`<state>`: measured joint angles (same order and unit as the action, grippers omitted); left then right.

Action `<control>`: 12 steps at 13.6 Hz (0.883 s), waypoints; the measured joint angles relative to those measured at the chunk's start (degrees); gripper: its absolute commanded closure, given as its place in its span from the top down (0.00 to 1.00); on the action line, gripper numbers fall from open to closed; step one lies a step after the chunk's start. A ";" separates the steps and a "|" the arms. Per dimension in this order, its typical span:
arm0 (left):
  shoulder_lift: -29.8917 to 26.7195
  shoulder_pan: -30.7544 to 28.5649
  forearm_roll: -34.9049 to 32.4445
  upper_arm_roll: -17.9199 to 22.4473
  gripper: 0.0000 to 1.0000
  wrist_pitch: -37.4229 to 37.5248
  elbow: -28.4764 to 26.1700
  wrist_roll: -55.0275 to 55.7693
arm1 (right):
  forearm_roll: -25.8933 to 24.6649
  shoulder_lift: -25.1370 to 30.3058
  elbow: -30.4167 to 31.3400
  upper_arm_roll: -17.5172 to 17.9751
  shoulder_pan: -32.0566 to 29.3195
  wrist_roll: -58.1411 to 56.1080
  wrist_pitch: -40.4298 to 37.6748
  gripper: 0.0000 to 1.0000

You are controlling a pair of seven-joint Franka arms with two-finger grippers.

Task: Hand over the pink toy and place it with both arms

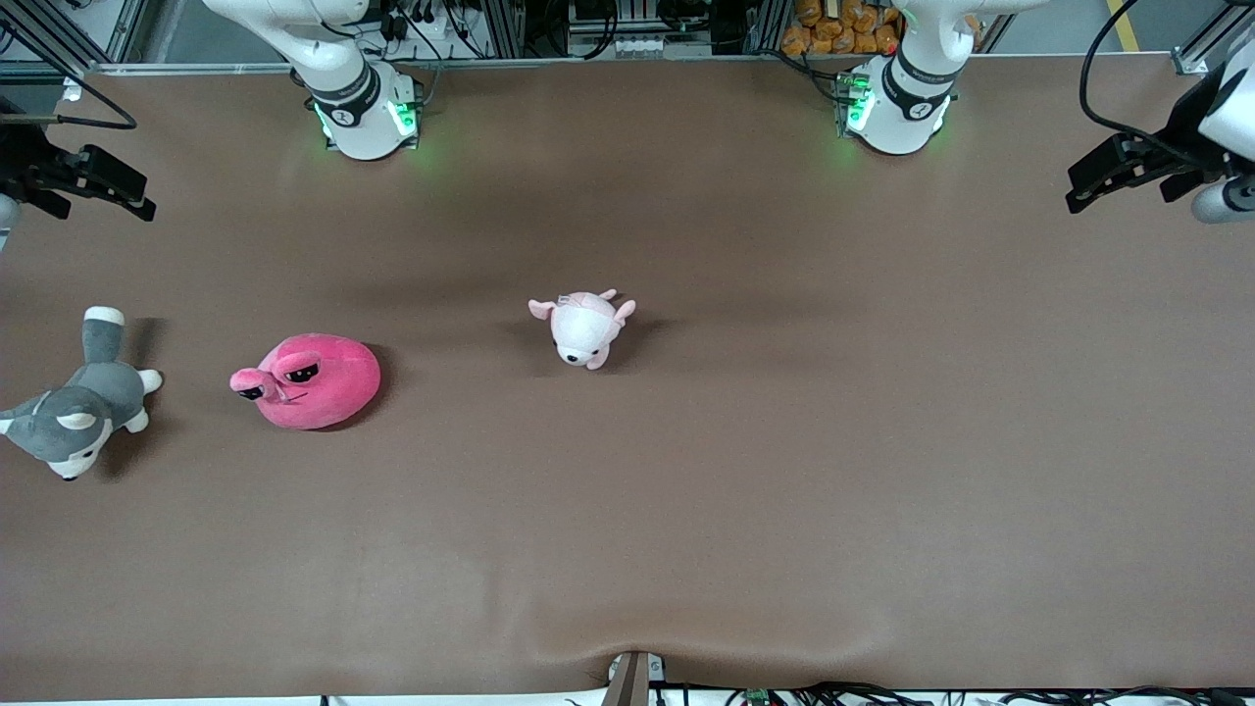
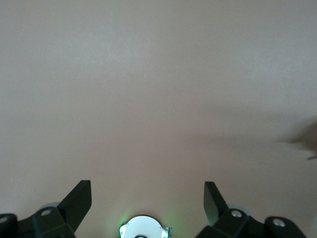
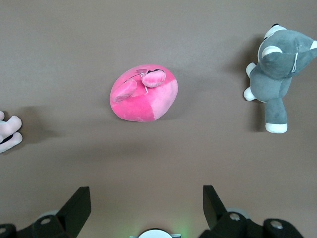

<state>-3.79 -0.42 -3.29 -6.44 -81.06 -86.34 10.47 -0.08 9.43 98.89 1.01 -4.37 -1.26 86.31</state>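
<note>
The pink toy lies on the brown table toward the right arm's end, its stalk eyes pointing to that end. It also shows in the right wrist view. My right gripper hangs open and empty in the air at the right arm's end of the table; in its wrist view the toy lies apart from the fingers. My left gripper hangs open and empty over bare table at the left arm's end, and its wrist view shows mostly tabletop, with a white arm base at the bottom edge.
A grey-and-white husky plush lies beside the pink toy at the right arm's end, also seen in the right wrist view. A pale pink-and-white animal plush lies near the table's middle. The arm bases stand along the table's edge.
</note>
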 measured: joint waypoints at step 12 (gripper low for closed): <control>0.01 0.10 0.00 -0.30 1.00 1.48 0.44 -0.47 | 0.00 -0.14 0.00 0.24 0.00 0.00 0.03 1.00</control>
<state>-3.78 -0.32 -3.29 -6.74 -79.58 -85.90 10.00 -0.08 9.28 98.89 1.25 -4.37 -1.26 86.34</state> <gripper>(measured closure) 0.000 0.000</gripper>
